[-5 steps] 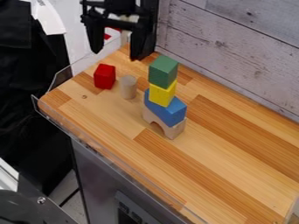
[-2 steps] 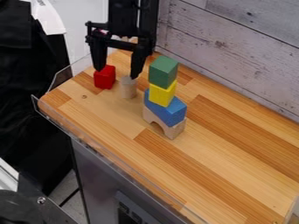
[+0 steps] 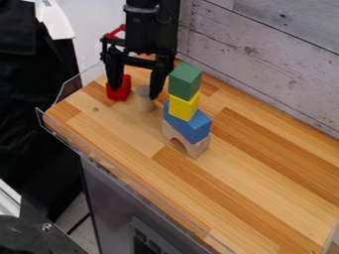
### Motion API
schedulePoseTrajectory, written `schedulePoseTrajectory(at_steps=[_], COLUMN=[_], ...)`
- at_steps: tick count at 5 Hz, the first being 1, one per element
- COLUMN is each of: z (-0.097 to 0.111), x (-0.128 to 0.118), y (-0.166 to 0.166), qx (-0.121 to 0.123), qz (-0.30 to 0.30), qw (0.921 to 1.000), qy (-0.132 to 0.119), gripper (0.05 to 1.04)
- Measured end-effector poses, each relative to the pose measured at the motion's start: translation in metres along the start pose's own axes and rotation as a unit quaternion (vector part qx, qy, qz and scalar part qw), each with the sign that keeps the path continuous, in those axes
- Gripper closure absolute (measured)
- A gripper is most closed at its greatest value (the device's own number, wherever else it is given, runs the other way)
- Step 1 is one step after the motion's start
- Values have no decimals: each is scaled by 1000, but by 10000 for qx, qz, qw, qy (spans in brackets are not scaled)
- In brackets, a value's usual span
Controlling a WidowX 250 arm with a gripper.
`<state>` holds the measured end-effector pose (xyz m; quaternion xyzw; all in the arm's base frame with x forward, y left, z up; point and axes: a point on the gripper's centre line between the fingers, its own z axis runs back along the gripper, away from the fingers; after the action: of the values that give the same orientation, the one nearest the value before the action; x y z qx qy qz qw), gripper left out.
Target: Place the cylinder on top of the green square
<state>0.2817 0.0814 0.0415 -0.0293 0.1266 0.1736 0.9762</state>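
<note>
In the camera view, the pincer (image 3: pixel 134 93) has come down from above the far end of the wooden worktop (image 3: pixel 252 183) to the pale wooden cylinder (image 3: pixel 143 102), its fingers wide apart. One finger overlaps the cylinder's upper edge in view; the other hangs in front of the red cube (image 3: pixel 125 90). The cylinder is where it was, upright between that cube and the tower topped by the green wooden block (image 3: pixel 185 79). So the grasp looks near; it probably needs a little centring first, then a high lift clear of the tower.
</note>
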Motion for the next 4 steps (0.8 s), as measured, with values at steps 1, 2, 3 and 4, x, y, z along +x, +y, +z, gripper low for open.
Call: schedulePoseTrajectory(at_steps=[1,2,3,4], z=[-1,-9,-8,-14], x=[3,5,8,10], y=[0,0,-1,-2], qx=[0,7,-23,-64], qz=[-7,34,44,62], qw=[10000,9999,9999,9999], qy=[8,122,109,141], gripper=[84,83,83,83])
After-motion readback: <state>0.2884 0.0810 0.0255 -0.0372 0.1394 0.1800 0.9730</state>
